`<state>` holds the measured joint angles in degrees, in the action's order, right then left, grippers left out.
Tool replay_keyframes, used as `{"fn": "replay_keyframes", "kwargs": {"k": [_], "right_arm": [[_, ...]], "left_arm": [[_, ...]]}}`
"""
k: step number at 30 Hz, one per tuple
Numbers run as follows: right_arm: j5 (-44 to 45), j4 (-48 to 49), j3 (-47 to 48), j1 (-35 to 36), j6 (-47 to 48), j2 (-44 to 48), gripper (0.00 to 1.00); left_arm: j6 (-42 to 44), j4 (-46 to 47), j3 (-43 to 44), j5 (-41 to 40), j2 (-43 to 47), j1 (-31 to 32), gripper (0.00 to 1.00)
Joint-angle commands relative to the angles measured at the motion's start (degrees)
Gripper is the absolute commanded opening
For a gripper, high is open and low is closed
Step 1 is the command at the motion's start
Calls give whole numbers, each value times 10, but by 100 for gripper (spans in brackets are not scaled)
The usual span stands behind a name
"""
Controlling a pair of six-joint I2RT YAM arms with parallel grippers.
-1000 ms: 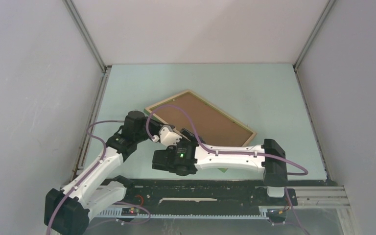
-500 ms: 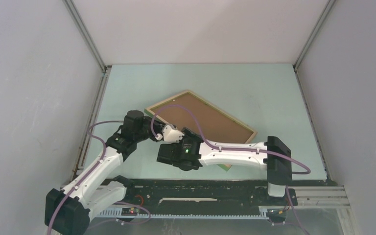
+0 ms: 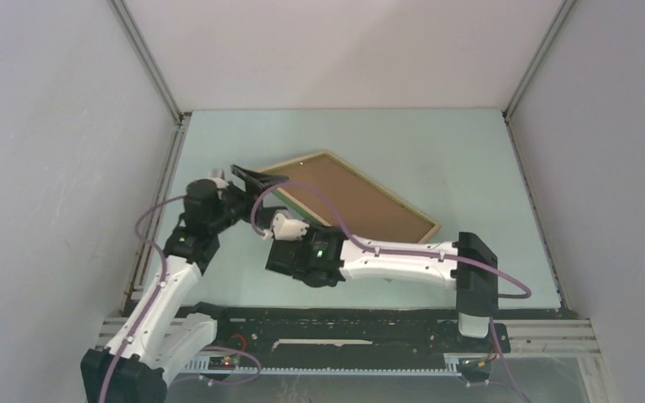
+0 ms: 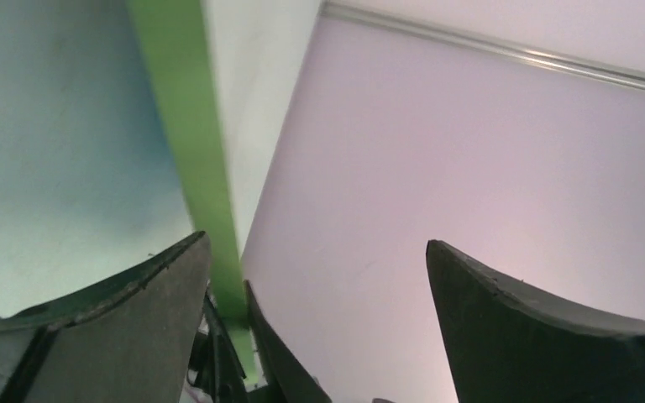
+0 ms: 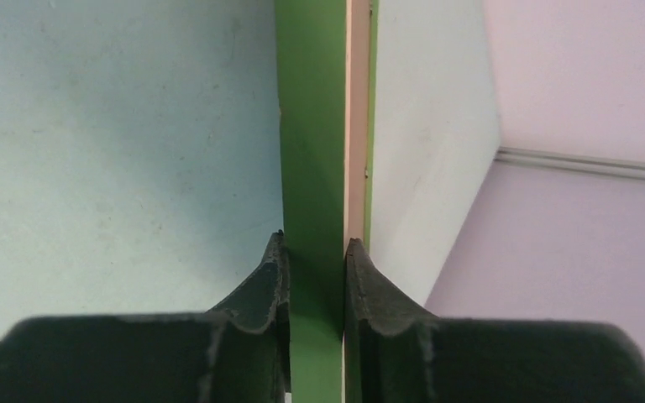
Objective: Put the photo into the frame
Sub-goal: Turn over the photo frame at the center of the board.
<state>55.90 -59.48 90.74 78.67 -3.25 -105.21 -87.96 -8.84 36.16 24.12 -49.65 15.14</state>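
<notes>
The frame [image 3: 424,224] is held askew above mid-table, pale wood rim up, with a brown backing board [image 3: 348,197] filling it. My right gripper [image 3: 279,225] is shut on the frame's near-left edge. In the right wrist view both fingers [image 5: 273,269] clamp the green edge [image 5: 315,126], with the right gripper [image 5: 312,243] centred on it. My left gripper [image 3: 252,178] stands open just off the frame's left corner. In the left wrist view the left gripper [image 4: 315,243] is wide apart and holds nothing, and the green edge [image 4: 185,151] runs beside its left finger [image 4: 134,319]. The photo is hidden.
Pale grey enclosure walls [image 3: 67,168] close in the table on the left, back and right, with metal rails [image 3: 147,63] at the corners. A black rail [image 3: 344,323] carrying the arm bases runs along the near edge.
My left gripper has opened and moved up, off the frame. My right gripper has closed on the frame's near-left edge. The frame has turned slightly.
</notes>
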Motion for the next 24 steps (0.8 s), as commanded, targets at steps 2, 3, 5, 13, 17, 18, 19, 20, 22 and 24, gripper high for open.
{"fn": "replay_keyframes", "kwargs": {"k": [2,3,5,13,17,18,19,20,22,24], "right_arm": [[-117,-3,143,-100,-27,66,0],[-151,-28,177,-118,-38,61,0],[-201,-37,219,-142,-36,63,0],[-467,-35,337,-309,-92,83,0],[-587,30,265,-441,-115,122,0],[-625,47,246,-481,-126,128,0],[-665,60,229,-521,-138,132,0],[-698,74,204,-558,-148,138,0],[-760,122,135,-622,-172,155,0],[-809,195,41,-675,-206,181,0]], "left_arm": [[165,-32,163,106,19,-138,100],[207,-83,192,102,22,-174,100],[275,-167,233,70,31,-221,100],[343,-234,255,8,54,-249,100],[355,-242,249,29,38,-248,100],[354,-239,242,28,42,-248,100],[352,-234,234,26,45,-248,100],[353,-228,225,27,48,-248,100],[358,-226,218,33,45,-248,100],[360,-225,212,44,44,-248,100]]}}
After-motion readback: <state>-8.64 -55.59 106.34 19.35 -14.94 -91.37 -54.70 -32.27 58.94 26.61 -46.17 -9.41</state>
